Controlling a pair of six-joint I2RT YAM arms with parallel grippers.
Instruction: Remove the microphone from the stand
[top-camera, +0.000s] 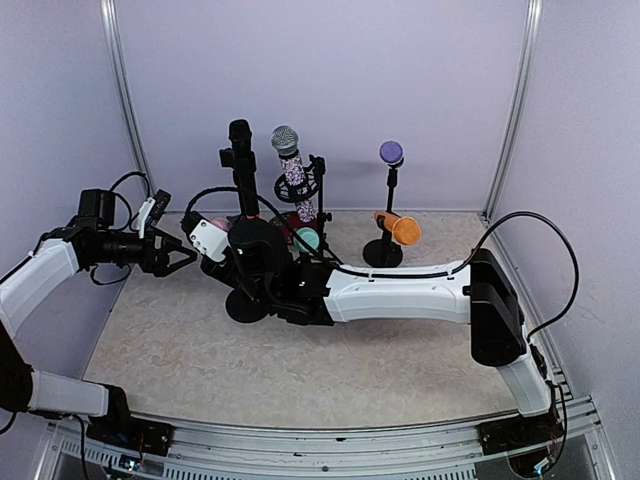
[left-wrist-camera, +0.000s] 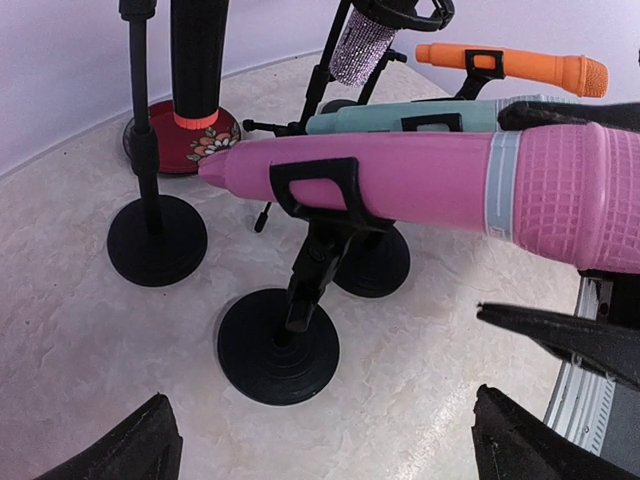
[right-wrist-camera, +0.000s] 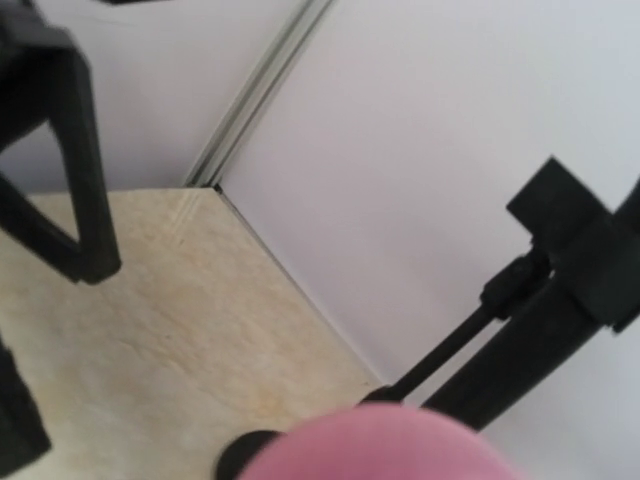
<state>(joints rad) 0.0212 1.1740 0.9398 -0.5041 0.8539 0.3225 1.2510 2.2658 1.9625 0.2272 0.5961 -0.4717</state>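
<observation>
While pink mic (left-wrist-camera: 420, 185) lies in its stand clip (left-wrist-camera: 318, 192) mid-frame, teal mic (left-wrist-camera: 400, 118) and orange mic (left-wrist-camera: 510, 68) clipped behind, left end effector (left-wrist-camera: 320, 425) open, right end effector (top-camera: 218, 232) at pink head, grip unclear

Soft, even light from above leaves only faint shadows on my tabletop (top-camera: 300, 370). My left wrist view is sharp, slightly bowed at its edges; my right one is blurred, the pink microphone (right-wrist-camera: 385, 445) a smear.

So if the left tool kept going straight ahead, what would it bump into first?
Probably the pink microphone, clipped on its stand right ahead of the left tool, though depth is unclear.
</observation>
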